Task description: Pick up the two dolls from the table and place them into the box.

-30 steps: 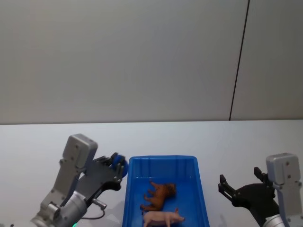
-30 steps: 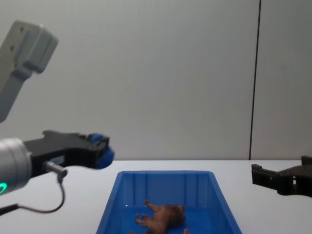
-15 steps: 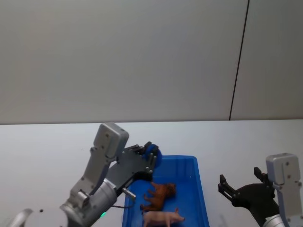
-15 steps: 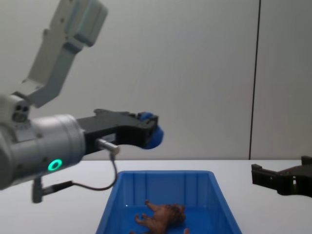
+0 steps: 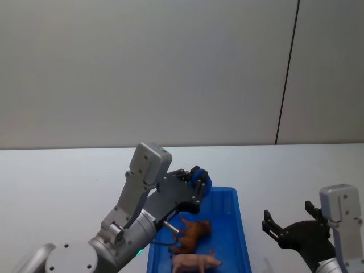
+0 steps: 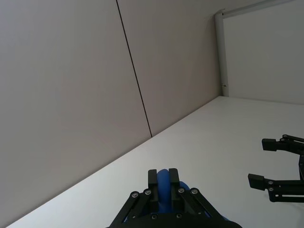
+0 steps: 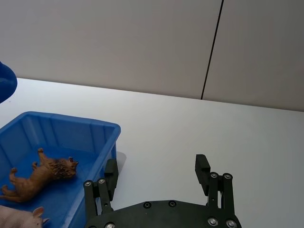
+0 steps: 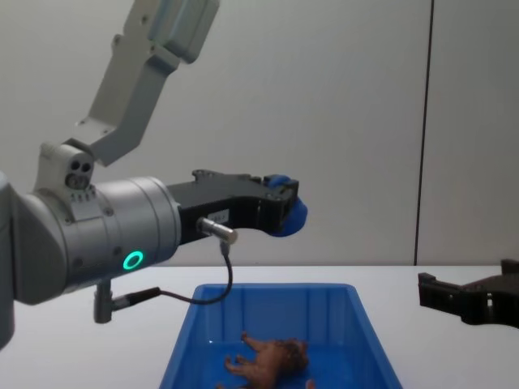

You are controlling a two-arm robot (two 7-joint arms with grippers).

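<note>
My left gripper (image 5: 200, 183) (image 8: 288, 211) (image 6: 161, 180) is shut on the blue doll (image 5: 203, 182) (image 8: 290, 215) (image 6: 161, 178) and holds it in the air above the far end of the blue box (image 5: 232, 196) (image 8: 276, 289) (image 7: 61, 121). The brown shaggy doll (image 5: 192, 234) (image 8: 268, 361) (image 7: 40, 173) lies on its side on the box floor. My right gripper (image 5: 274, 226) (image 7: 156, 173) (image 8: 430, 293) hovers open over the table to the right of the box, with nothing between its fingers.
A pink pig figure (image 5: 194, 262) (image 7: 19, 217) lies in the box near its front end, beside the brown doll. White table (image 5: 51, 176) stretches left and right of the box. A grey wall with a dark vertical seam (image 5: 287, 74) stands behind.
My left arm has swung right and upward, carrying the blue doll from beside the box's left corner to above its far end. The right gripper has stayed still.
</note>
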